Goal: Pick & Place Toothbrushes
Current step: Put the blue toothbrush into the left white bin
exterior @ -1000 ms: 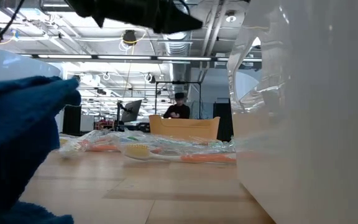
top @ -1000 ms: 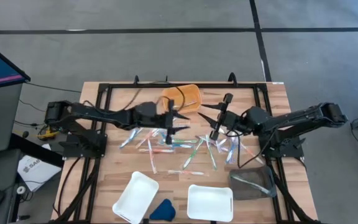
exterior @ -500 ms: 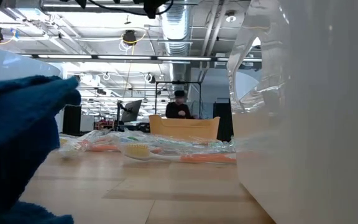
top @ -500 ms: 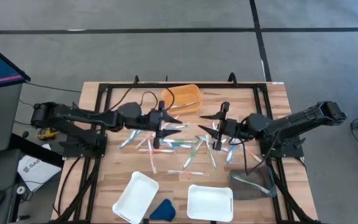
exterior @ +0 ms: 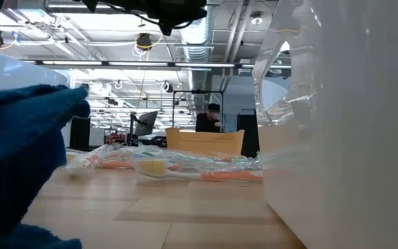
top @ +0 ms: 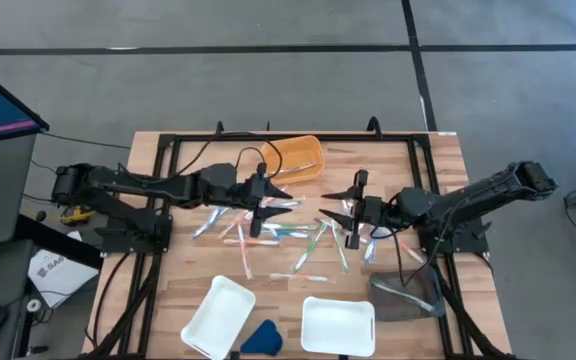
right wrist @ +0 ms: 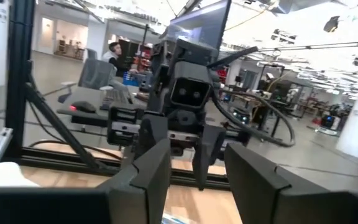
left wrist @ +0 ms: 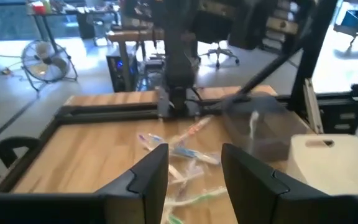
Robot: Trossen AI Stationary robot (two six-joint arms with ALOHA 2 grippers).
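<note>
Wooden table (top: pixel 183 290): toothbrushes (top: pixel 298 235), seemingly four trays (top: pixel 336 325).

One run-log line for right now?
left pincer: open, empty | right pincer: open, empty | toothbrushes: scattered on table | both above pile

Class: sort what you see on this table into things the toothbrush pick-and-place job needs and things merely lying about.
Belongs to the job:
- toothbrushes, scattered mid-table
- left gripper, right gripper, both open above them

Probably for the job too:
- orange tray
- two white trays
- grey tray

Lying about:
- blue cloth
</note>
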